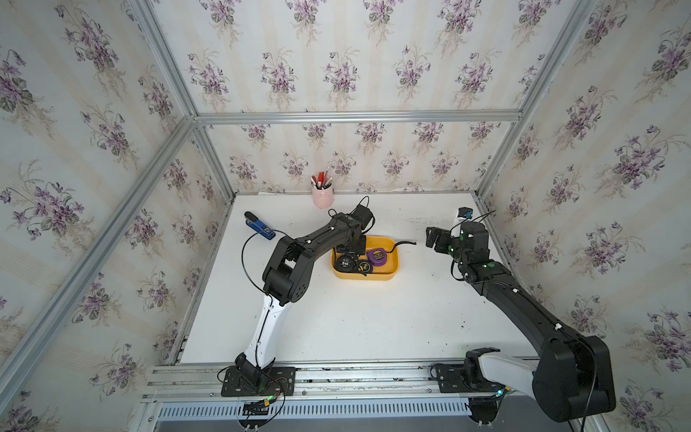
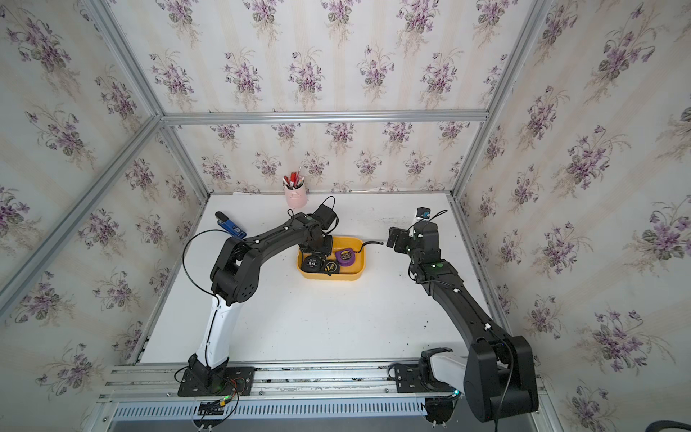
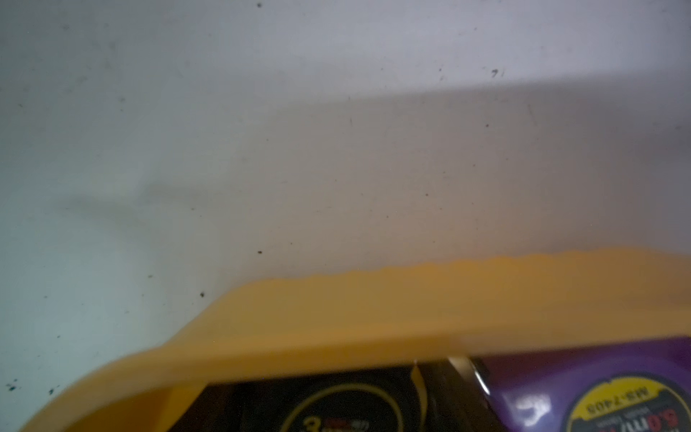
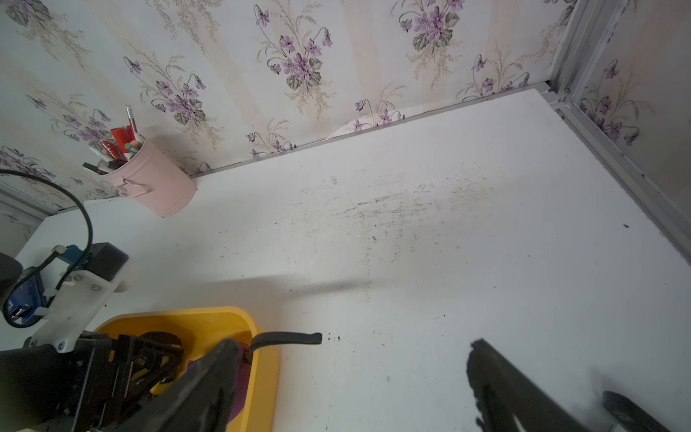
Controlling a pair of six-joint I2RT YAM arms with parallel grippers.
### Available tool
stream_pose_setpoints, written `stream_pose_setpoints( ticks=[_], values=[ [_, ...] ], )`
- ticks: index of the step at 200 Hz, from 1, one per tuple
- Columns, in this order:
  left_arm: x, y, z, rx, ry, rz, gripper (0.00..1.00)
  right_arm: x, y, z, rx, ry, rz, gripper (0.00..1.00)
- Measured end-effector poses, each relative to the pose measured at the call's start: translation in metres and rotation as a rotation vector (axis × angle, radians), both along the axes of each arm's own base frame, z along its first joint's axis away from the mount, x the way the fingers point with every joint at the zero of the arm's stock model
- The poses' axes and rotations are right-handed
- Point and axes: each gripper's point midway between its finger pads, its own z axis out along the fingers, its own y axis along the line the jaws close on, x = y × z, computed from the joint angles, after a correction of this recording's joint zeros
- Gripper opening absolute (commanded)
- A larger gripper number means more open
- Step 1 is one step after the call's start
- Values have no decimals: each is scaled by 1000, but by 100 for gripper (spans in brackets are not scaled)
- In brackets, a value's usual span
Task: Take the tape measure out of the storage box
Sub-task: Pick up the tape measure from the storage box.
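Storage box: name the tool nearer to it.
Left. The left tool is down inside the storage box; the right tool hangs off its right end, not touching.

The walls (image 1: 336, 56) carry pale wallpaper with bunches of purple flowers and faint beige stripes. Silver aluminium profiles (image 1: 355, 116) run along the corners. The desk (image 1: 355, 329) is white, scuffed and speckled with dark marks, under soft even light.

The white table (image 1: 336, 318) carries 3 things: a yellow storage box (image 1: 359, 277) mid-table, a pink pen cup (image 1: 322, 197) at back, a blue tool (image 1: 261, 227) left.
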Motion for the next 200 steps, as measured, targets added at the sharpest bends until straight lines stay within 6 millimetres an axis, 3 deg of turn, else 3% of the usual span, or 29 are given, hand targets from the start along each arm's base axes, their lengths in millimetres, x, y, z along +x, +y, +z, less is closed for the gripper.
stream_pose_setpoints(
  ticks=[38,76,113,147,200],
  values=[
    [0,4,58,-47,-96,7,33,-2,20,4,33,2,57,97],
    [-3,7,102,-93,-165,13,32,-8,40,4,82,18,123,97],
    [-9,6,142,-196,-202,41,32,-21,73,0,178,55,239,97],
    [-15,-1,165,-404,-169,95,33,-45,109,-16,290,130,382,97],
    [-33,-27,183,-666,-75,164,33,-69,172,-3,385,129,611,95]
  ],
)
